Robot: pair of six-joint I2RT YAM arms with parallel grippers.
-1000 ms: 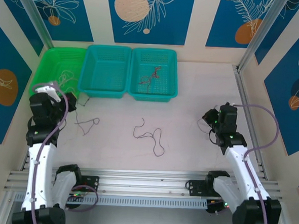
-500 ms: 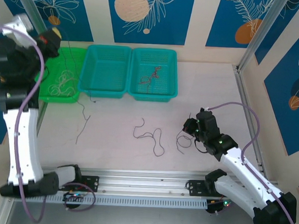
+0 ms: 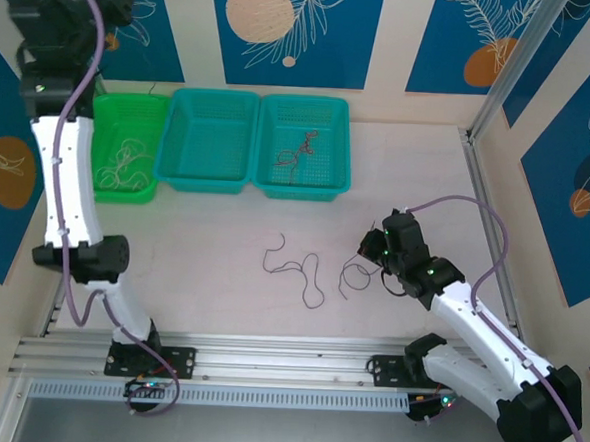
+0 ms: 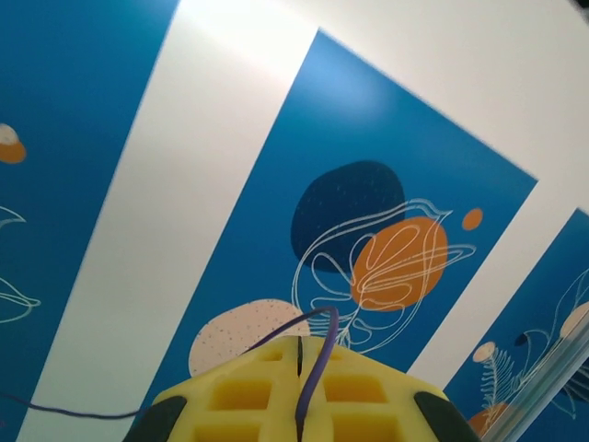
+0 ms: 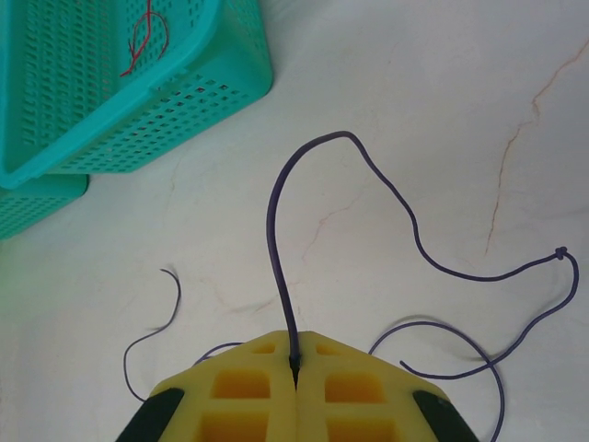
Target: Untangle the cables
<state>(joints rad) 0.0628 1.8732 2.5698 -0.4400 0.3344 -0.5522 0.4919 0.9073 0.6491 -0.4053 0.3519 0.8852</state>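
Because the left gripper [image 4: 299, 345] is raised high against the wall panel with its yellow fingers pressed together on a hair-thin dark strand [image 4: 317, 322], the likeliest trouble is that strand slipping free and dropping outside the green basket [image 3: 126, 197], where whitish cables [image 3: 126, 161] lie. The right gripper [image 5: 294, 357], low over the table [image 3: 224, 237], has its fingers closed on a dark cable [image 5: 273, 212] whose tail has a small knot [image 5: 560, 253] partway along. Dragging it could catch that knot on the loose dark cable [image 3: 313, 257] lying just beside it and tangle the two again. The wrist views show each pinch plainly, which the top view cannot resolve. The top view shows how far apart the arms stand and the reddish-brown cable [image 3: 297, 151] resting in the right-hand teal basket [image 3: 302, 189]. The left wrist view faces only wall, so where its strand ends cannot be told.
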